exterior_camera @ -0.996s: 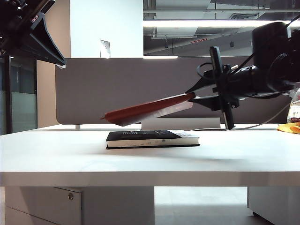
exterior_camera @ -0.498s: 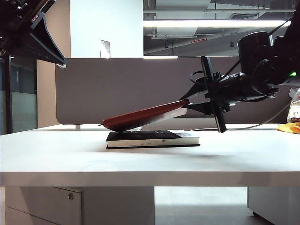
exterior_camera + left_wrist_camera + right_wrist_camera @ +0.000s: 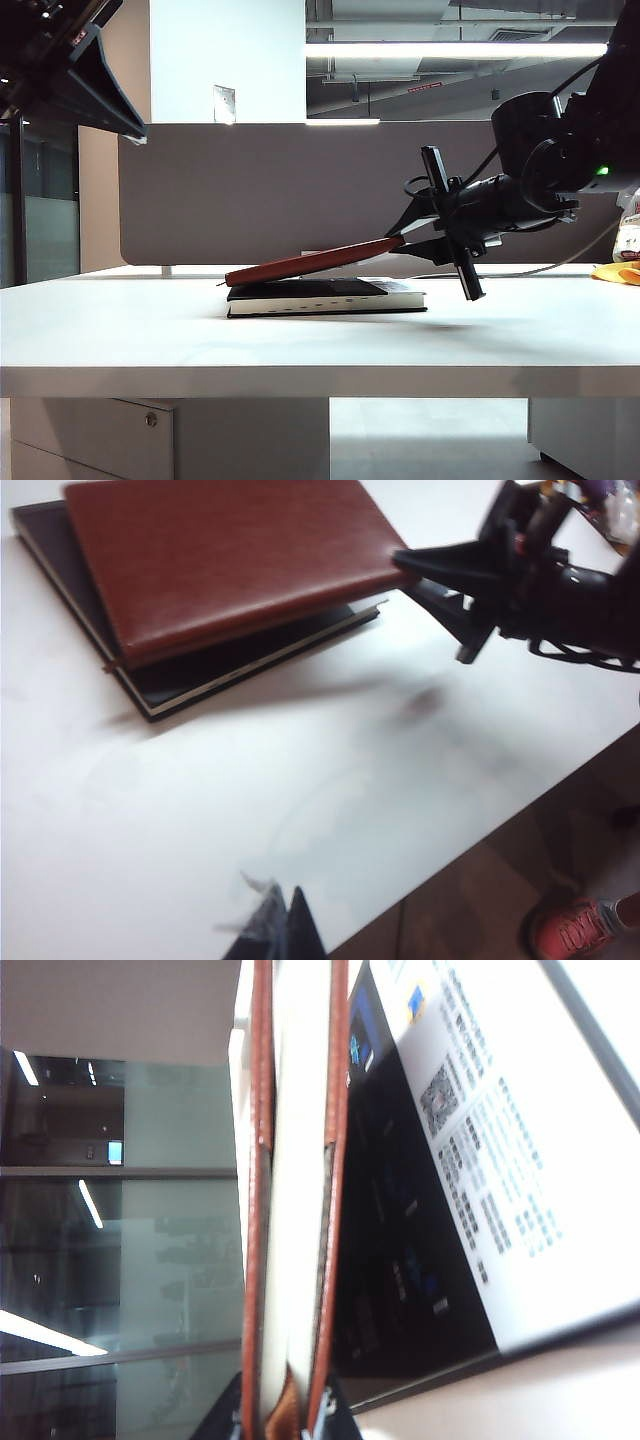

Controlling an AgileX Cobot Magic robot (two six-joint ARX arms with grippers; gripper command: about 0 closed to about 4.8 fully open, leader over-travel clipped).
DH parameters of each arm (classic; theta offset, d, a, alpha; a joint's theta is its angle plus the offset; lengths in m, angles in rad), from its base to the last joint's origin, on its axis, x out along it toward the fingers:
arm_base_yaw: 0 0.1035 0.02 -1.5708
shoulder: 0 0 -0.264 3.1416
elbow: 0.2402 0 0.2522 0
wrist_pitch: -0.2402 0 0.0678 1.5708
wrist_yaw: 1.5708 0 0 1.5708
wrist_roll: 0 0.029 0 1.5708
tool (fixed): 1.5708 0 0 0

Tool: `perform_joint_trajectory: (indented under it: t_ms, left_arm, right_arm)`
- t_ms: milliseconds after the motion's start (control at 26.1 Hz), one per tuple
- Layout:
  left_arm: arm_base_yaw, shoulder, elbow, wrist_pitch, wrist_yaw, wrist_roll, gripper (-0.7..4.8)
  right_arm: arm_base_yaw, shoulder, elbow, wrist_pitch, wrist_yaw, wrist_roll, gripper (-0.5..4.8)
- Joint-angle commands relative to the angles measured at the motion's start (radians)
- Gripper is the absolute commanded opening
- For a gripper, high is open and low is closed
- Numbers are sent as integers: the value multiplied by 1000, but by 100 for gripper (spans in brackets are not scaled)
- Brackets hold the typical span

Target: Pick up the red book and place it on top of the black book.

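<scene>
Now red book (image 3: 315, 262) pinched in right gripper (image 3: 405, 236) jaws, tilted on black book (image 3: 325, 296); left gripper (image 3: 280, 930) apart

The red book (image 3: 235, 560) lies tilted over the black book (image 3: 190, 670) on the white table (image 3: 300, 810). The right gripper (image 3: 420, 572) clamps its corner.

exterior: low, table-edge level, side-on | left wrist: high, looking down | right wrist: close along red book (image 3: 290, 1210) | shared: both books
</scene>
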Motion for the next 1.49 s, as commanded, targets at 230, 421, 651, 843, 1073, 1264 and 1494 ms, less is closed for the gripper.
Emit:
perform_joint_trajectory:
  t_ms: [230,421,651,843,1073,1264,1494]
  left_arm:
    - [-11,-2,4,6,-3,8,-5]
    - [-11,-2,4,5,-3,8,-5]
    - [-11,-2,4,5,-3,8,-5]
    - [-11,-2,4,6,-3,11,-5]
    - [-11,-2,4,5,-3,11,-5]
    - [-11,-2,4,2,-3,11,-5]
    - [-11,-2,4,2,-3,19,-5]
  right_arm:
    - [-6,8,33,-14,-5,-2,-1]
    - [-17,8,33,-21,-5,6,74]
    - [-18,8,34,-20,2,9,136]
    - [-18,8,47,-21,-7,33,284]
    - [-18,8,134,-29,-51,35,273]
    - [-17,8,163,-154,-73,18,270]
    - [-23,8,163,-195,-49,0,269]
